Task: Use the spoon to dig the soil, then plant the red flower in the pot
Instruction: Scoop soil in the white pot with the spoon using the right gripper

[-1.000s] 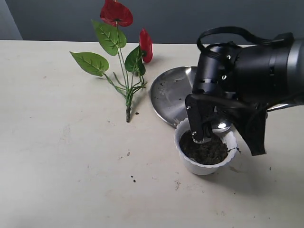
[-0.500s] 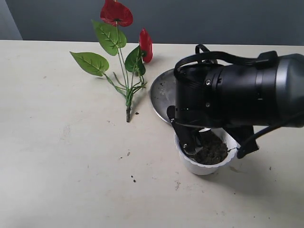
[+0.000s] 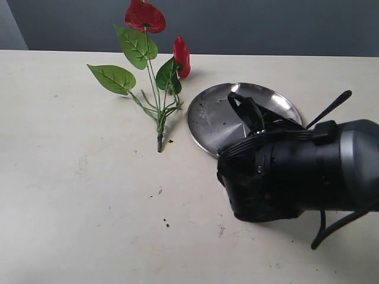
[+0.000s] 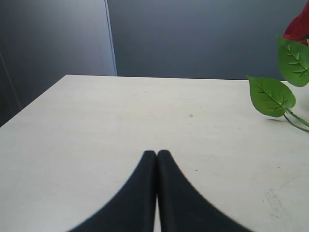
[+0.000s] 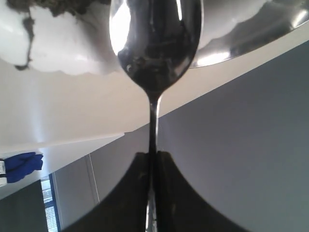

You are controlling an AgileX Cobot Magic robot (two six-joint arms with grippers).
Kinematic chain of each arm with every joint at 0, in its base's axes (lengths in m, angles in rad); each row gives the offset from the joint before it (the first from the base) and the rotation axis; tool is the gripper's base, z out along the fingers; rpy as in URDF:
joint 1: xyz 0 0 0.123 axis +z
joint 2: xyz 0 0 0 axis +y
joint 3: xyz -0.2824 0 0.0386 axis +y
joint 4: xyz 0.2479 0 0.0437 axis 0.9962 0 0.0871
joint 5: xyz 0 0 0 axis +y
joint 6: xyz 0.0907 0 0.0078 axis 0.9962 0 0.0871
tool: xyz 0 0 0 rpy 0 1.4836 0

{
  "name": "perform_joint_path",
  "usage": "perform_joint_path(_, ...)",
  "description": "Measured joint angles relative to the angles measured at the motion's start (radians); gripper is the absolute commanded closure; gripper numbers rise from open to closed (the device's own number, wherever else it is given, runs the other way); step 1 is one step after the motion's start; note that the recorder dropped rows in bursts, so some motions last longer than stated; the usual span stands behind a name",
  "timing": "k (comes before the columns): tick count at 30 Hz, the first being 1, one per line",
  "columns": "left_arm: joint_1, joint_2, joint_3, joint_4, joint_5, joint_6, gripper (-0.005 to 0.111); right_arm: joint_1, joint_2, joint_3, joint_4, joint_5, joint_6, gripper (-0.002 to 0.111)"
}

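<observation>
My right gripper (image 5: pixel 153 153) is shut on the spoon's thin handle. The shiny spoon (image 5: pixel 154 38) has its bowl against the white scalloped pot (image 5: pixel 63 48), with dark soil (image 5: pixel 63 6) showing at the pot's rim. In the exterior view the right arm's black wrist (image 3: pixel 290 177) covers the pot, the soil and the spoon's bowl. The red flower (image 3: pixel 159 77) rises from the table, left of the plate, untouched. Its leaf (image 4: pixel 270 96) and a red bloom (image 4: pixel 300 26) show in the left wrist view. My left gripper (image 4: pixel 157 152) is shut and empty, well above bare table.
The round steel plate (image 3: pixel 216 115) lies behind the right wrist, close to the pot, with dark specks on it. Soil crumbs (image 3: pixel 166 223) are scattered on the table left of the arm. The table's far edge meets a grey wall.
The right wrist has rolled over and swung down and left across the pot, which showed a second ago and is now hidden. The flower and the plate have not moved.
</observation>
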Motion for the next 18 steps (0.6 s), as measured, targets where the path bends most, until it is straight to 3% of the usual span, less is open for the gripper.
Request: perform_joint_path(18,0.000,0.000,0.000,0.000,0.000,0.000,0.106,0.078,0.116,0.004,-0.045,0.014,0.011,0.109)
